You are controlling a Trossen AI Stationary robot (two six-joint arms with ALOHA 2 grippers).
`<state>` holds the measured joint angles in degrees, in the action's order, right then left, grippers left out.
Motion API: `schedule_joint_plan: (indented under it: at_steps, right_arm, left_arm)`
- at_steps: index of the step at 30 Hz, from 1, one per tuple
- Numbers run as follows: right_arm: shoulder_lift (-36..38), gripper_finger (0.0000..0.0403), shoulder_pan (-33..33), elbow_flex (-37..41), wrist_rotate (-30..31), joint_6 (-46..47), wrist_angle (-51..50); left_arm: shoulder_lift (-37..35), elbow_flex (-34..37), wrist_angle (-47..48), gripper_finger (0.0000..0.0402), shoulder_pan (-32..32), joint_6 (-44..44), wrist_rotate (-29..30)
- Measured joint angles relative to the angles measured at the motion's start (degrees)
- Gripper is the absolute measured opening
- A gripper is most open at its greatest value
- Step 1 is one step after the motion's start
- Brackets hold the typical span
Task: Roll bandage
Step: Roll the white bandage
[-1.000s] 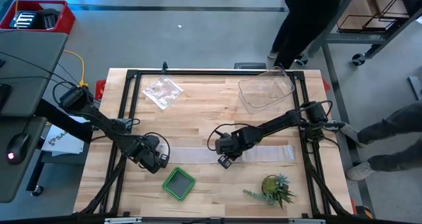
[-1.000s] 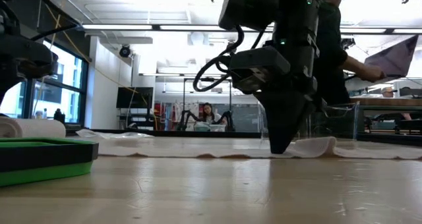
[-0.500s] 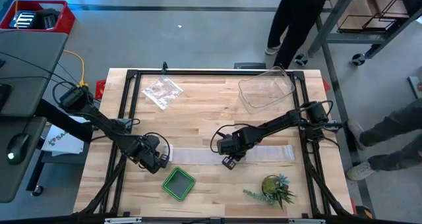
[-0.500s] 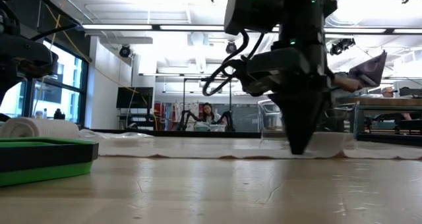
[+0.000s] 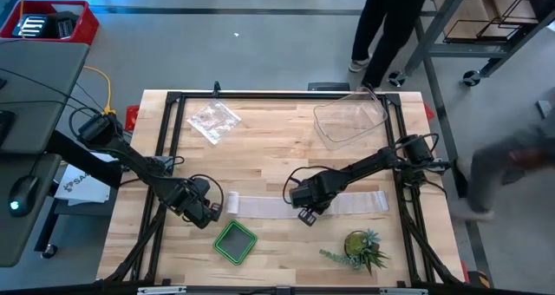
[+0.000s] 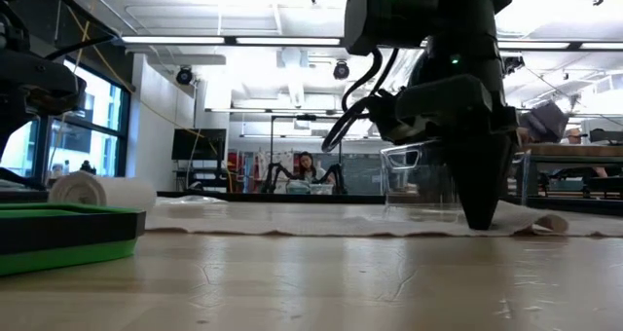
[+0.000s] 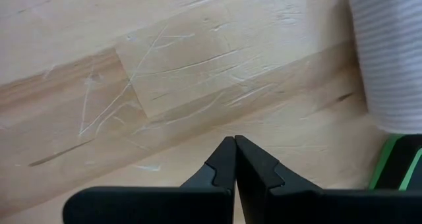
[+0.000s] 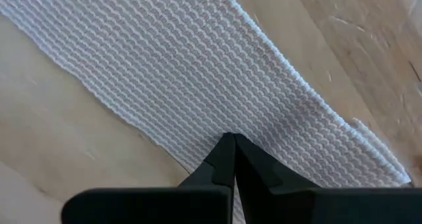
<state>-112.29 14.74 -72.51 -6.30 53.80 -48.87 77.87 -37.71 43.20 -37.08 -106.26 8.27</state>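
**Two robot arms at a partly rolled gauze strip**

A wooden surface point(image 5: 269, 147) inside a black frame carries the scene, viewed from above, with a person point(image 5: 390, 22) in dark clothes standing on the floor beyond its far edge. The two dark arms reach inward from opposite sides. The bandage point(image 5: 286, 206), a band of white gauze, lies flat across the middle of the surface, running from a small rolled end point(image 5: 232, 206) near the left hand to a loose end near the right edge. From table height the roll point(image 6: 92, 189) shows as a white cylinder behind the green tray, the strip point(image 6: 321, 220) stretching away from it.

A clear plastic tub point(image 5: 349, 120) sits toward the far right corner, a crinkly clear bag point(image 5: 213, 120) toward the far left. A small green tray point(image 5: 235, 241) lies near the front edge, just in front of the roll, and a small green plant point(image 5: 362, 248) sits front right.

The right hand point(image 5: 305, 210) points down at the near edge of the strip, fingers pressed together, its tips on the gauze point(image 8: 198, 85). The left hand point(image 5: 211, 210) is low beside the roll, its fingers likewise closed with nothing between them, over bare wood with the roll point(image 7: 389, 59) just ahead.
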Motion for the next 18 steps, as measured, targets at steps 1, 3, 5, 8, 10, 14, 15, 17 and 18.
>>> schedule_joint_plan:
  at_steps: [1, 3, 5, 8, 10, 14, 15, 17, 18]
  right_arm:
    - [0.37, 0.0, 0.0, 0.07, 0.21, 0.2, 0.11]
    - [1.56, 0.0, -0.11, 0.07, 0.57, 0.69, 0.22]
    - [3.26, 0.0, -0.09, 0.02, 1.55, 1.6, 0.27]
    - [4.9, 0.0, -0.21, -0.04, 3.03, 2.93, 0.93]
    - [5.77, 0.0, -0.28, -0.04, 3.09, 3.15, 3.22]
    - [5.72, 0.0, -0.52, -0.08, 3.03, 4.27, 15.65]
    - [5.34, 0.0, -0.63, -0.08, 3.03, 4.49, 20.85]
    - [4.29, 0.0, -0.96, -0.18, 3.04, 5.86, 30.45]
    - [3.55, 0.0, -1.24, -0.19, 3.04, 6.82, 34.41]
  left_arm:
    - [0.0, 0.0, -0.02, 0.0, 0.0, 0.0, 0.02]
    - [0.0, 0.0, -0.02, 0.0, 0.0, 0.0, 0.02]
    - [0.0, 0.0, 0.01, 0.0, 0.0, 0.0, 0.08]
    - [0.0, 0.0, 0.01, 0.0, 0.0, 0.0, 0.8]
    - [0.0, 0.0, 0.02, 0.0, 0.0, 0.0, 1.33]
    - [0.0, 0.0, 0.01, 0.0, 0.0, 0.0, 1.54]
    - [0.0, 0.0, 0.01, 0.0, 0.0, 0.0, 1.53]
    - [0.0, 0.0, -0.04, 0.0, 0.0, 0.0, 1.72]
    - [0.0, 0.0, -0.06, 0.0, 0.0, 0.0, 2.23]
